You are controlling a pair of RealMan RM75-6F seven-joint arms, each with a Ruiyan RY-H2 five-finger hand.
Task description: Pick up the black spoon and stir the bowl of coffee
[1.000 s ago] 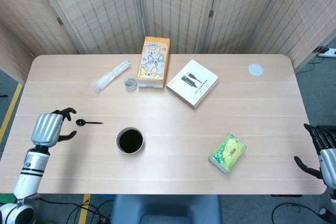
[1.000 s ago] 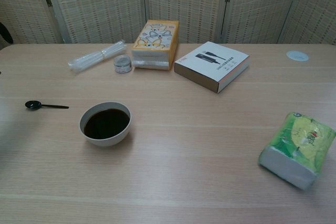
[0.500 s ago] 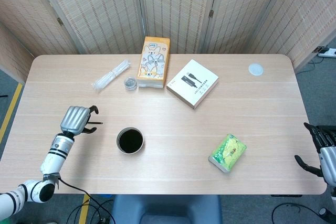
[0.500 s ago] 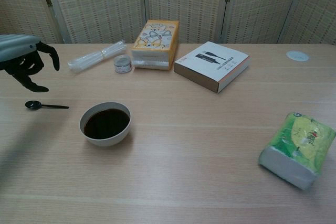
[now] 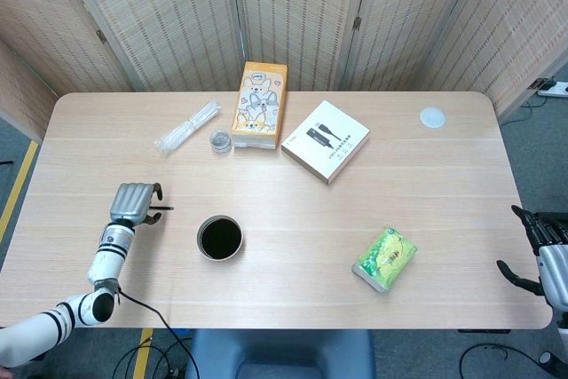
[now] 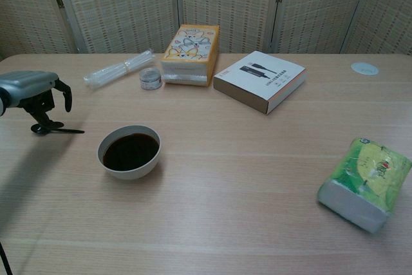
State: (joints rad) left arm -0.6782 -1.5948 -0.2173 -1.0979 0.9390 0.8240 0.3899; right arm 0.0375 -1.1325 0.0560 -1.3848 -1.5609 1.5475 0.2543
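One black spoon [image 6: 56,130] lies directly under the left hand [image 6: 31,93]

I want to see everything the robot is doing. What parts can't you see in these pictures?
- Black spoon: the left robot hand covers its bowl end in the head view; the chest view cannot settle whether it is gripped.
- Right robot hand: cut off by the head view's edge, absent from the chest view.
- Print on the white box: too small.

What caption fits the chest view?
Left hand lowers its fingers onto the black spoon beside the coffee bowl.
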